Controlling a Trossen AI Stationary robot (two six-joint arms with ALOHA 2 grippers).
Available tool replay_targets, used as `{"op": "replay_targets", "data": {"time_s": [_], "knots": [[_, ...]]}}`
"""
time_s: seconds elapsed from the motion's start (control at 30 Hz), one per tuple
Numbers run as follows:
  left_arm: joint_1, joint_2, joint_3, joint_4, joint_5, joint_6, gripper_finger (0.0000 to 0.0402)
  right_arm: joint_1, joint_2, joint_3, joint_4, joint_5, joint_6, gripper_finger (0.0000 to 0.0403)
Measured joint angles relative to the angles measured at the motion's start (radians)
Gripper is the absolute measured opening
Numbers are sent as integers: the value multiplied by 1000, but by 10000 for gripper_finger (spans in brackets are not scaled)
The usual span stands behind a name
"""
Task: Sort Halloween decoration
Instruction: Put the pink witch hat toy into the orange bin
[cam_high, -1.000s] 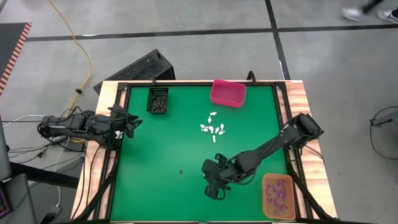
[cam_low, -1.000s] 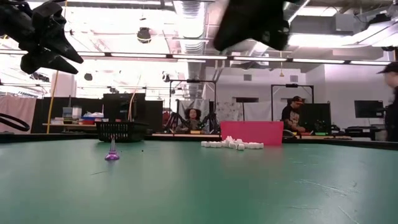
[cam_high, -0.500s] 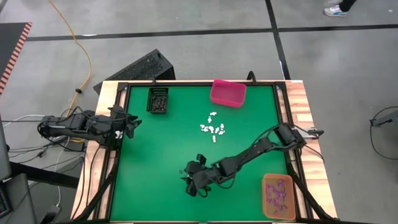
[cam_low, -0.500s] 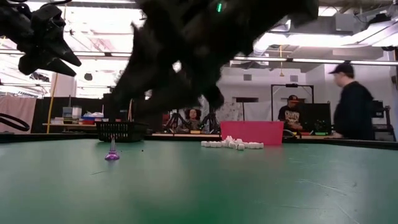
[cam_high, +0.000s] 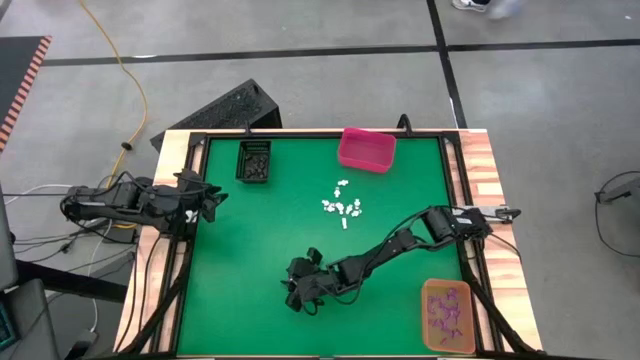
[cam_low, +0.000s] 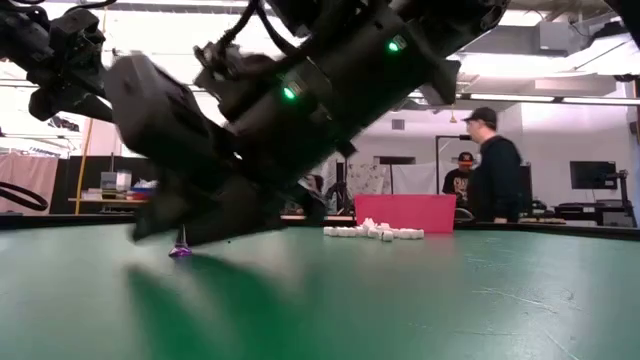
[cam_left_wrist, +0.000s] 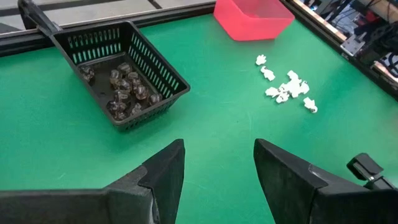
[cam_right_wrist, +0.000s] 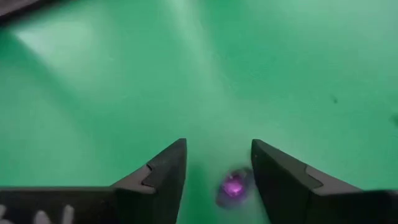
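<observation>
A small purple plastic trinket stands on the green felt tabletop, well apart from the pink plastic bin, directly between the spread fingers of the dark right gripper. That gripper's jaws are wide apart, gripping nothing. The left gripper waits open near the black mesh basket.

Pink bin, black basket, orange bin — green table.
</observation>
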Motion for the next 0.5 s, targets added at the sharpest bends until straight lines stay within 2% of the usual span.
{"op": "replay_targets", "data": {"time_s": [0.13,0.37,0.5], "knots": [[0,0,0,-3,-1,-2,183,1,-3,13,-102,33,48,161],[0,0,0,-3,-7,-4,183,8,-13,13,-153,60,65,30],[0,0,0,-3,-10,-4,183,9,-13,16,-147,60,83,27]]}}
